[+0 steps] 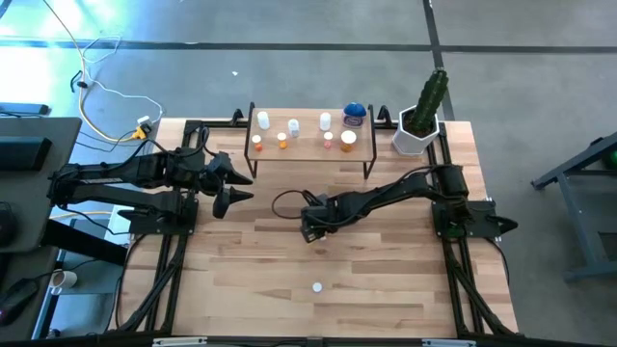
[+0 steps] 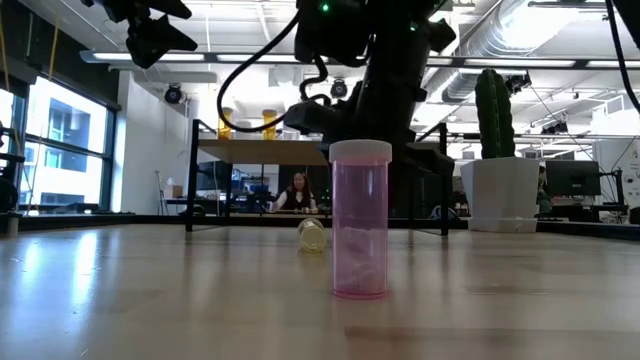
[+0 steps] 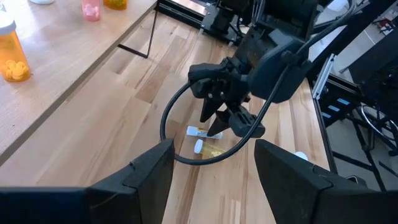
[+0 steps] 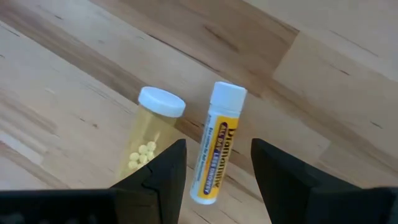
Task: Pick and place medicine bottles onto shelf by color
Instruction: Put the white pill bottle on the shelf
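Note:
Two small bottles lie on their sides mid-table: a clear yellow one with a white cap (image 4: 151, 135) and a white tube with a yellow label (image 4: 217, 146). My right gripper (image 4: 217, 180) (image 1: 313, 231) hovers over them, open and pointing down, its fingers on either side of the tube and touching nothing. A pink bottle (image 2: 360, 220) (image 1: 316, 286) stands upright near the table's near edge. The shelf (image 1: 308, 151) at the far side carries white, orange and pink bottles and a blue jar (image 1: 355, 114). My left gripper (image 1: 239, 185) (image 3: 211, 180) waits open to the left of the shelf.
A white pot with a cactus (image 1: 419, 130) stands at the far right corner beside the shelf. A black cable loops off my right wrist (image 3: 171, 124) over the table. Bare wood lies between the lying bottles and the pink bottle.

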